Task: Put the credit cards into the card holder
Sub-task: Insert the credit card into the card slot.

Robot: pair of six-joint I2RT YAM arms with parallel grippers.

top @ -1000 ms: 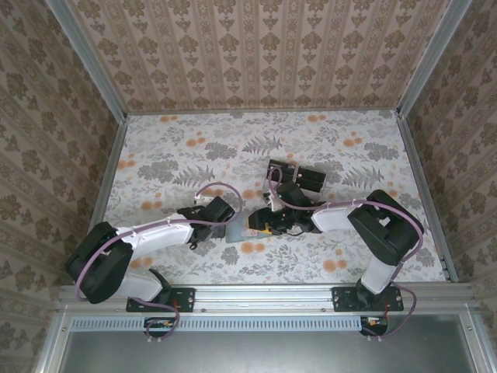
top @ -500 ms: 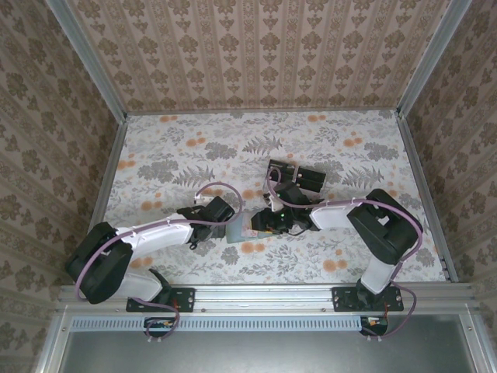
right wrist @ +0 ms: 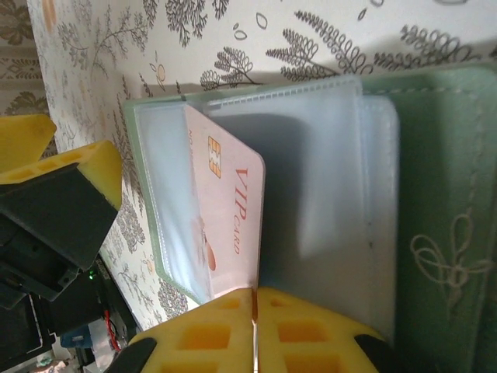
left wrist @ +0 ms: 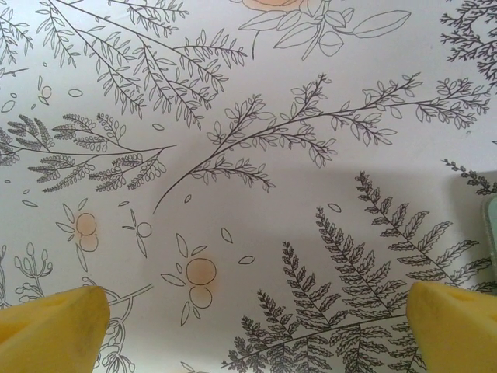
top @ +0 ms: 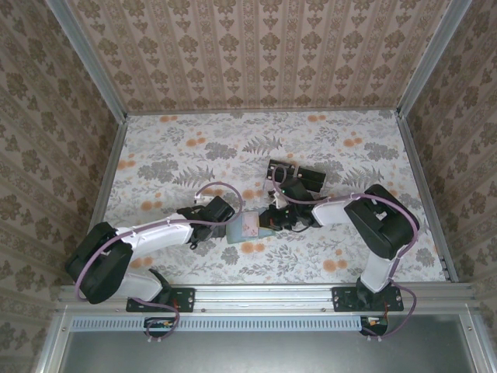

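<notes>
Floral tabletop [top: 171, 155]: card holder [top: 247, 227] laid open between the arms.
Right gripper [right wrist: 254, 311]: clamped on the near edge of the credit card [right wrist: 225, 210].
Card axis: pointed straight ahead of the jaws, into the clear sleeve [right wrist: 311, 155].
Left gripper [left wrist: 256, 326]: held wide apart, empty.

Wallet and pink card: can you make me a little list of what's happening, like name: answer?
card holder: green wallet, lying open on the flowery table
credit card: pink, says VIP card, partly tucked into a clear sleeve
right gripper: shut on the credit card's edge
left gripper: open, holding nothing, beside the card holder
stand: clear, with black blocks, behind the card holder
</notes>
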